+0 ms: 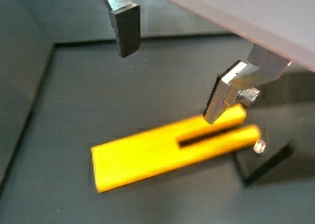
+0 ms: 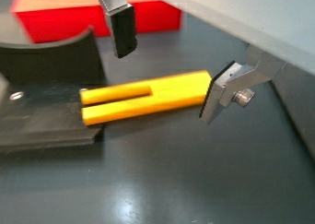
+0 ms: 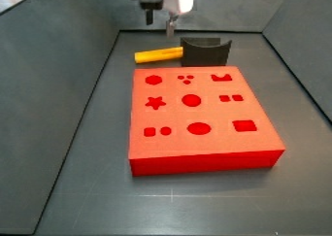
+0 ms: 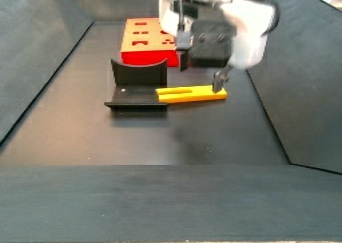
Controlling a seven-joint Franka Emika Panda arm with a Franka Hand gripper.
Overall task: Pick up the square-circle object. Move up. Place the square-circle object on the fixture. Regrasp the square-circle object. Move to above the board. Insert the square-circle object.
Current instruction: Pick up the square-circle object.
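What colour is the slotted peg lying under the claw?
Yellow; the square-circle object shows best in a wrist view, below the open claw.

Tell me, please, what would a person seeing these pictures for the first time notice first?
First, the large red board, which fills the middle of the floor in a side view, with shaped cutouts in its top. Next, the bright yellow square-circle object, which lies flat with one end at the dark fixture. The tool hangs open above the object, one finger on each side, not touching it.
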